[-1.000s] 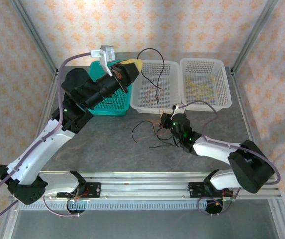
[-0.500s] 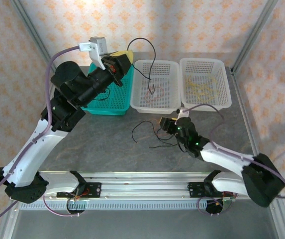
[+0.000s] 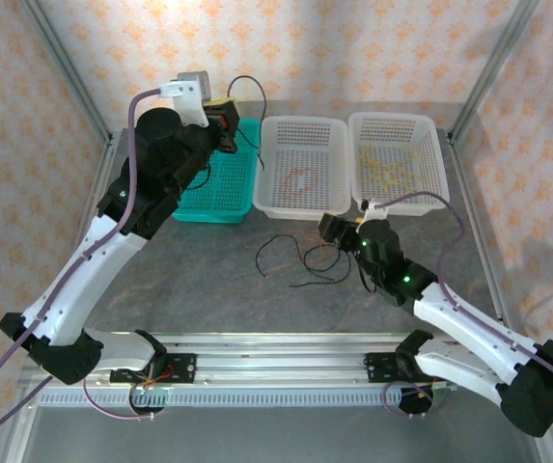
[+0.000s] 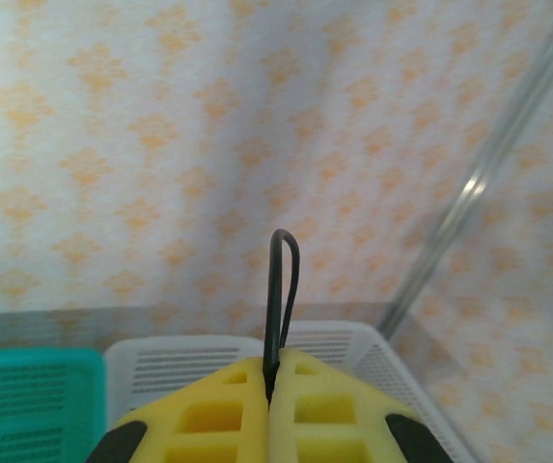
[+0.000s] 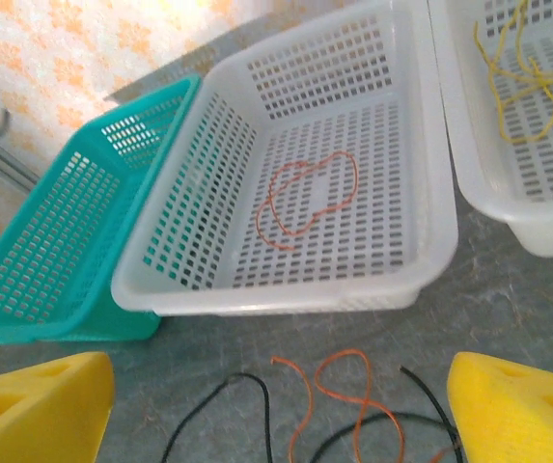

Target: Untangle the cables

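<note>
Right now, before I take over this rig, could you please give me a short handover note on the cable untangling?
Grippers: the left gripper is shut on a black cable, raised by the teal basket. The right gripper is open and empty, low over the table.
Done: an orange-red cable lies in the middle white basket, yellow cables in the right white basket.
Left: place the held cable, then separate the loose cables on the table.

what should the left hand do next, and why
Probably lower over the teal basket and open. The left hand is shut on a black cable, held up near that basket; an orange cable lies in the middle white basket and yellow cables in the right basket, so teal seems meant for black.
</note>
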Motion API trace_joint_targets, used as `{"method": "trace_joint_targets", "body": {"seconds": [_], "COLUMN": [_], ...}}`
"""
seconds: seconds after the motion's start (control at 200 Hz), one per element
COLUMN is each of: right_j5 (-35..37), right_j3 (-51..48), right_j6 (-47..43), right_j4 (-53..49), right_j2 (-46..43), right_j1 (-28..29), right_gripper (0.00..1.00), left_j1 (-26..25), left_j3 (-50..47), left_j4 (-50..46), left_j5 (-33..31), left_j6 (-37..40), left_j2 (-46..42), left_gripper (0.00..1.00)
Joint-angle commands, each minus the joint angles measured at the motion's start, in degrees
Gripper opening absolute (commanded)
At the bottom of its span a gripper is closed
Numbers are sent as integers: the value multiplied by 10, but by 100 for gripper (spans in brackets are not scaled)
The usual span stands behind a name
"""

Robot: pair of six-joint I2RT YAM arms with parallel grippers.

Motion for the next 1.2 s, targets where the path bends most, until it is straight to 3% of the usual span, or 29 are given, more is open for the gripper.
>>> {"method": "trace_joint_targets", "body": {"seconds": [0.0, 0.175, 0.431, 0.901, 1.191], "right_j5": [26, 25, -10, -16, -12], "right_j3": [44, 106, 130, 113, 105], "right_j6": [-11, -7, -24, -40, -19], "right_j4": [-16, -8, 41, -2, -18], "right_j2": [32, 100, 134, 118, 114], "right_j1": [3, 3, 4, 3, 4], "right_gripper": [91, 100, 100, 100, 100], "left_j1": [33, 85, 154, 206, 233], "left_j3": [-17, -55, -87, -77, -41], "left_j4": [-18, -6, -13, -33, -30], "left_j5": [-19, -14, 7, 44, 63], "left_j6": [15, 13, -7, -24, -78], "left_j2": [8, 13, 37, 162, 296], "left_gripper": [0, 0, 0, 0, 0]}}
